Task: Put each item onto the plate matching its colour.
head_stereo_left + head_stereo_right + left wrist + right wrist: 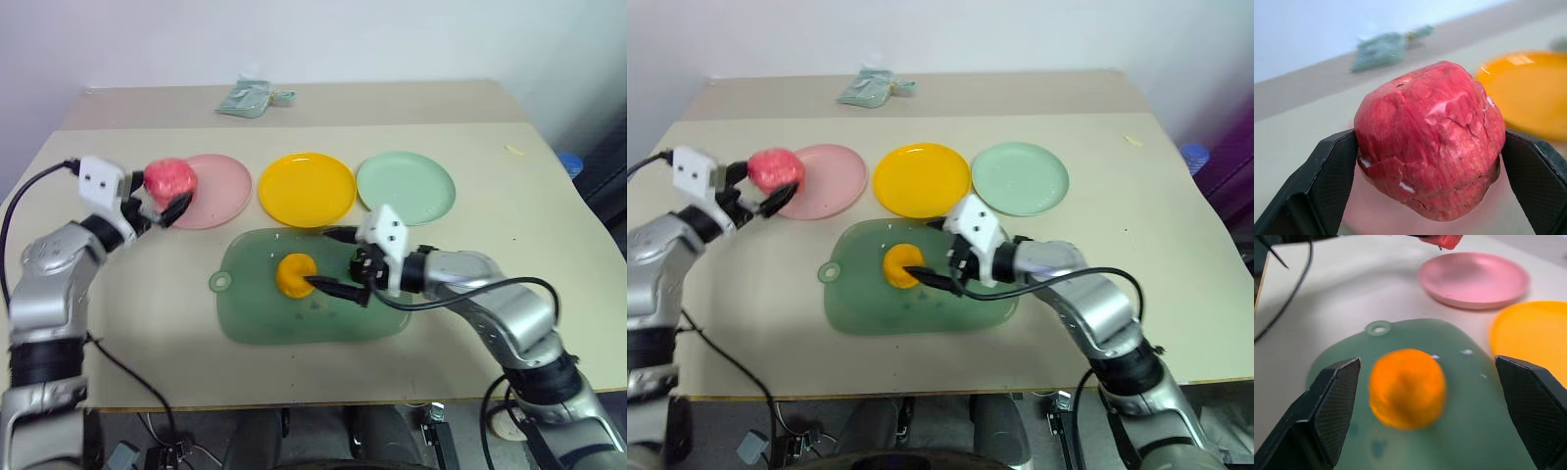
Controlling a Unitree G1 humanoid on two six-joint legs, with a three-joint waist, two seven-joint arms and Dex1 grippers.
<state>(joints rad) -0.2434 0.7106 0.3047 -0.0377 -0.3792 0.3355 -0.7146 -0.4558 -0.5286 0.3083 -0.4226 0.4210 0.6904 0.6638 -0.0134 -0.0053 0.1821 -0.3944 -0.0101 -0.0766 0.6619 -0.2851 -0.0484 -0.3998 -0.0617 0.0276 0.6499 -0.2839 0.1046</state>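
Our left hand (162, 208) has its fingers spread wide, the pink-red apple (170, 178) sitting between them at the pink plate's (223, 186) edge. Our right hand (335, 260) is wide too, the orange item (295, 274) just beyond its fingertips on the green tray (255, 313).

No words, labels or numbers can be read here — nothing legible on any surface.

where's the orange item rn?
The orange item sits on the green tray, in front of the yellow plate, just beyond the open fingertips of the right gripper.
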